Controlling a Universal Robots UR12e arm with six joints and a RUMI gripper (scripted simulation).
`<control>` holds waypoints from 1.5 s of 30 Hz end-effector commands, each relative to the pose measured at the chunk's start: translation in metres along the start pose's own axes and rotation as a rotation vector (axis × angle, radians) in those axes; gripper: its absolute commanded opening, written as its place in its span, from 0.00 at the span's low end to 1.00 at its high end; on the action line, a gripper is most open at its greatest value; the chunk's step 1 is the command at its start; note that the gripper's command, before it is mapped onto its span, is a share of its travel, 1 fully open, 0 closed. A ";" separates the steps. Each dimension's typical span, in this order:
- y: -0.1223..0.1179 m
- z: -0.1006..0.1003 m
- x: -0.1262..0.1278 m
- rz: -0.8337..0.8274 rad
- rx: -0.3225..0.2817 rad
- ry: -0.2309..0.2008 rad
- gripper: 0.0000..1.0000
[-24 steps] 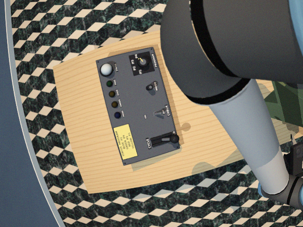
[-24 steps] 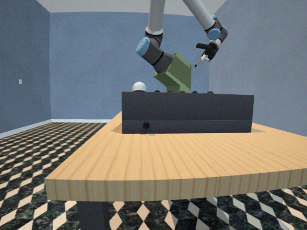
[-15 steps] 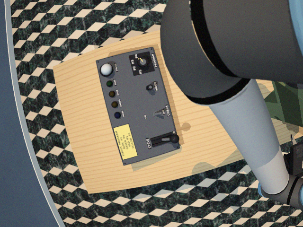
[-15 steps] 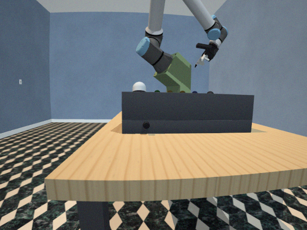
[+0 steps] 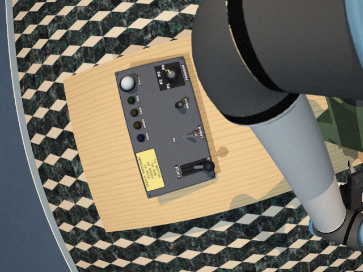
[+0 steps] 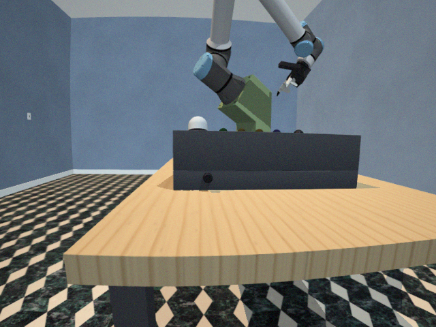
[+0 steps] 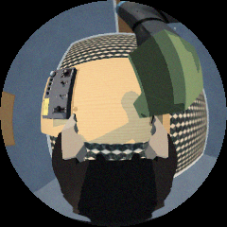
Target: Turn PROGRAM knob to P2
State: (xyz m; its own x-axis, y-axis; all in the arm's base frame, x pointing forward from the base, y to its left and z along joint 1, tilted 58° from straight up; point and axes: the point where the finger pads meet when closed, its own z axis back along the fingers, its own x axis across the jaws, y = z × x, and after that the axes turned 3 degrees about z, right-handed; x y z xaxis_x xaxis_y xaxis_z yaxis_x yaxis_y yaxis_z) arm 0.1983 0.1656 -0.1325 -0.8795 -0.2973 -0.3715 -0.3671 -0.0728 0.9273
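I'm on approach: my claw [image 6: 285,86] hangs wide open and bare, well above the console [image 5: 164,126]; next I descend onto the knob [image 5: 171,74].

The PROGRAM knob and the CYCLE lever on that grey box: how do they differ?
The PROGRAM knob is a round black dial with a yellow pointer, ringed by P1 to P4 labels; the CYCLE lever is a black ball handle riding in a straight slot. The knob sits at the console's end beside the white dome, the lever at the opposite end near the yellow card. Both are black, and the pincer touches neither.
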 end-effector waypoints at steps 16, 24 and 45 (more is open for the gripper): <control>-0.016 -0.009 -0.009 -0.317 -0.057 -0.177 1.00; -0.038 -0.018 -0.031 -0.684 -0.077 -0.382 1.00; -0.069 -0.046 -0.115 -1.525 0.010 -0.831 1.00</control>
State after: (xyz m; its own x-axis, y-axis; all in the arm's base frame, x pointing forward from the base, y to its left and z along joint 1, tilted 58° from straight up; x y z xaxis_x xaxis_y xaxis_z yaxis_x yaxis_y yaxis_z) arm 0.3167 0.1619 -0.1544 0.1301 0.5075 -0.8518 -0.9909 0.0954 -0.0946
